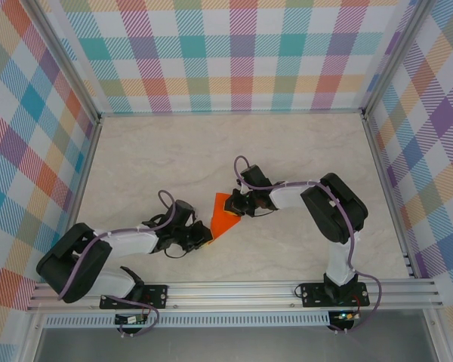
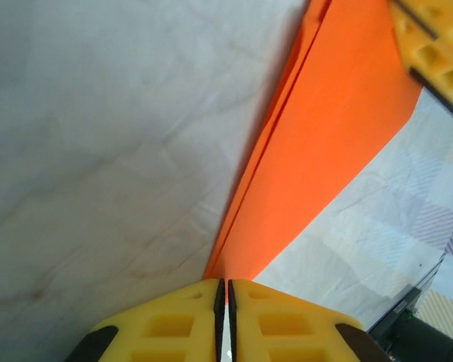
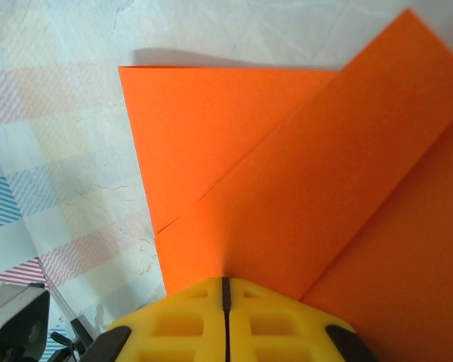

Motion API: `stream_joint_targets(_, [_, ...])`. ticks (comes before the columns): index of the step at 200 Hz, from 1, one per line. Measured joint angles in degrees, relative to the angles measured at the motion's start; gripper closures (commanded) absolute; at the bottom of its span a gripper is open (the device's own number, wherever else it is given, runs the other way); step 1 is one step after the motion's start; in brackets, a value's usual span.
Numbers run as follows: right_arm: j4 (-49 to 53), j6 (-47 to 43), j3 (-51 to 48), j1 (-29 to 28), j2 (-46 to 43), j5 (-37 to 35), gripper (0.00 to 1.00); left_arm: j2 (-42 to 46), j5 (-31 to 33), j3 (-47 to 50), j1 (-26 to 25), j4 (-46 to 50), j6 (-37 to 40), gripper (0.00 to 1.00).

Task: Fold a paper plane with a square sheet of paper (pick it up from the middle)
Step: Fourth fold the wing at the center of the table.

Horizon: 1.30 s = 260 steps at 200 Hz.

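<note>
- No text, label, brand, number or sign can be read anywhere; the paper plane (image 1: 223, 215) is plain orange with no print.

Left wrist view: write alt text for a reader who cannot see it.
The left tool, yellow fingers slightly apart at the bottom edge, is at the narrow tip of the orange paper plane, which stretches as a creased strip to the top right. There the right tool meets its far end, with the pale marbled table behind.
</note>
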State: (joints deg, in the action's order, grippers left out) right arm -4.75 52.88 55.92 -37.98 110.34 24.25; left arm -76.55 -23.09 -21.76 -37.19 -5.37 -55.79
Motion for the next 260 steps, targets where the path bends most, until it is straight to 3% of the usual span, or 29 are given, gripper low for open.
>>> stream_joint_targets(55, [0.52,-1.66,0.26,-0.02,0.00,-0.09,0.92,9.07,0.81,-0.31,0.00,15.56,3.67,0.82])
stream_joint_targets(115, [8.94,-13.86,4.00,-1.03,0.07,-0.15,0.89,13.00,5.16,-6.67,2.51,23.76,6.95,0.68])
stream_joint_targets(148, [15.54,-16.92,5.35,-1.53,-2.97,-2.29,0.77,8.07,5.64,-13.53,4.02,24.81,10.99,0.61])
stream_joint_targets(177, [18.82,-13.55,5.09,-1.62,-10.25,-8.44,0.67,-0.02,5.18,-19.56,4.35,24.74,15.76,0.57])
stream_joint_targets(208, [17.11,-6.03,-0.98,-1.49,-17.05,-12.33,0.63,-7.87,4.50,-23.87,4.39,24.76,19.52,0.54])
stream_joint_targets(260, [14.62,2.51,-8.41,-1.42,-16.65,-12.13,0.63,-14.16,3.13,-27.82,4.39,25.00,23.67,0.53])
